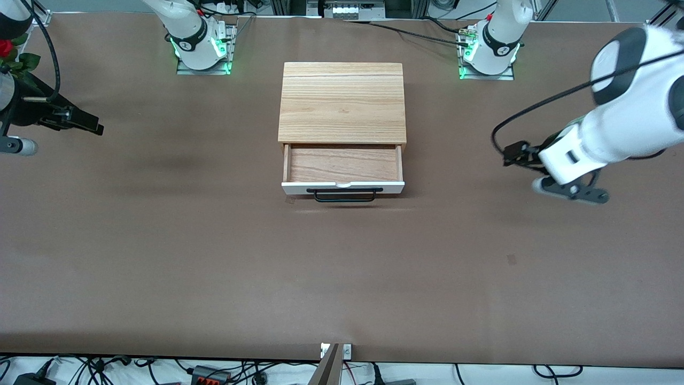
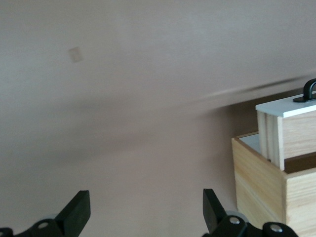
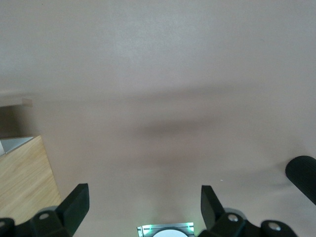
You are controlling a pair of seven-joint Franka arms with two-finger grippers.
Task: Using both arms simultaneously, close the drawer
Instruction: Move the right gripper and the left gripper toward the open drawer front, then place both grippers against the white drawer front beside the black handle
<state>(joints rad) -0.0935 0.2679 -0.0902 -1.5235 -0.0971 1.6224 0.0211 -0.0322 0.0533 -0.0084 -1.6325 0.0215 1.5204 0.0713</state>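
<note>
The light oak box [image 1: 342, 101] stands mid-table between the arms' bases. Its drawer [image 1: 342, 164] is pulled out toward the front camera and is empty; its white front panel [image 1: 342, 187] carries a black bar handle [image 1: 344, 195]. My left gripper [image 1: 514, 154] is open and empty above the table toward the left arm's end, apart from the box. The left wrist view shows it [image 2: 145, 212] with the box [image 2: 261, 182] and the drawer front [image 2: 286, 108] beside it. My right gripper [image 1: 83, 121] is open and empty toward the right arm's end. The right wrist view shows it [image 3: 143, 205] and a box corner [image 3: 22, 173].
The brown table [image 1: 214, 256] stretches wide around the box. A red flower with green leaves [image 1: 6, 49] shows by the right arm at the table's edge. A small tape mark [image 1: 511, 259] lies on the table nearer the front camera than the left gripper.
</note>
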